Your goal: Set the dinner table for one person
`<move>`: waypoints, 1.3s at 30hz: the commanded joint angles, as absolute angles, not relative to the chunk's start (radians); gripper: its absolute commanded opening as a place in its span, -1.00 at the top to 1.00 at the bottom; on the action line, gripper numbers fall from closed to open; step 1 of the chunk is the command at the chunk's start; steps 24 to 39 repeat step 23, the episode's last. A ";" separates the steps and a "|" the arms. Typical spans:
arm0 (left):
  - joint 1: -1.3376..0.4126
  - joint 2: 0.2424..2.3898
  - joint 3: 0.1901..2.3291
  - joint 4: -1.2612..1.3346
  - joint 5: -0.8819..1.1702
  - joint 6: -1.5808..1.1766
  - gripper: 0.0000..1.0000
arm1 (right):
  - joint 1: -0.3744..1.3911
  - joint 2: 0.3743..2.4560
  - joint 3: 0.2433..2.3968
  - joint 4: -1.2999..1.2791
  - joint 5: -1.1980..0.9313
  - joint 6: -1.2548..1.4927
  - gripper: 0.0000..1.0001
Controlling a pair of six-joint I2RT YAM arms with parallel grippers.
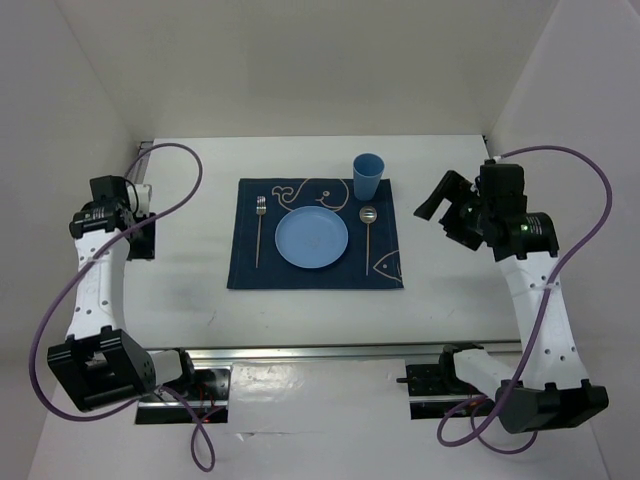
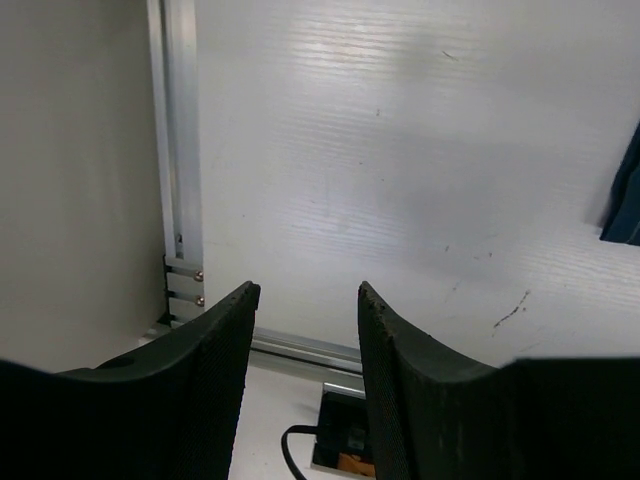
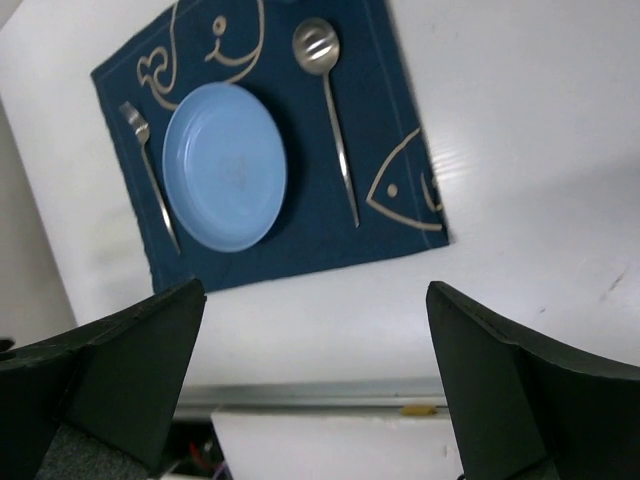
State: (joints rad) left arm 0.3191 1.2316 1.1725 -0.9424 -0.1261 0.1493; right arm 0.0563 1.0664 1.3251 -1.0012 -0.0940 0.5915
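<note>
The white dinner table (image 1: pixel 200 310) carries a navy placemat (image 1: pixel 250 272) with whale and fish drawings. On the mat lie a light blue plate (image 1: pixel 311 240), a fork (image 1: pixel 259 232) left of it and a spoon (image 1: pixel 368 230) right of it. A blue cup (image 1: pixel 367 177) stands on the mat's far right corner. The right wrist view shows the plate (image 3: pixel 224 165), fork (image 3: pixel 152 178) and spoon (image 3: pixel 331 110). My left gripper (image 1: pixel 143 238) is open and empty at the table's left edge. My right gripper (image 1: pixel 447 208) is open and empty, right of the mat.
Metal rails (image 2: pixel 180 150) run along the table's edges. White walls close in the back and sides. Black arm mounts and purple cables (image 1: pixel 190 400) sit below the near rail. The placemat's corner (image 2: pixel 625 200) shows at the right of the left wrist view.
</note>
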 commanded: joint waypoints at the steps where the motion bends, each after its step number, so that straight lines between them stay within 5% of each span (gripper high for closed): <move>1: 0.325 1.243 1.207 -0.950 -0.208 0.135 -0.06 | 0.061 1.017 1.373 -1.107 -0.205 0.563 -1.00; 39: 0.325 1.262 1.178 -0.856 -0.227 0.120 -0.06 | 0.061 0.959 1.307 -1.138 -0.208 0.617 -1.00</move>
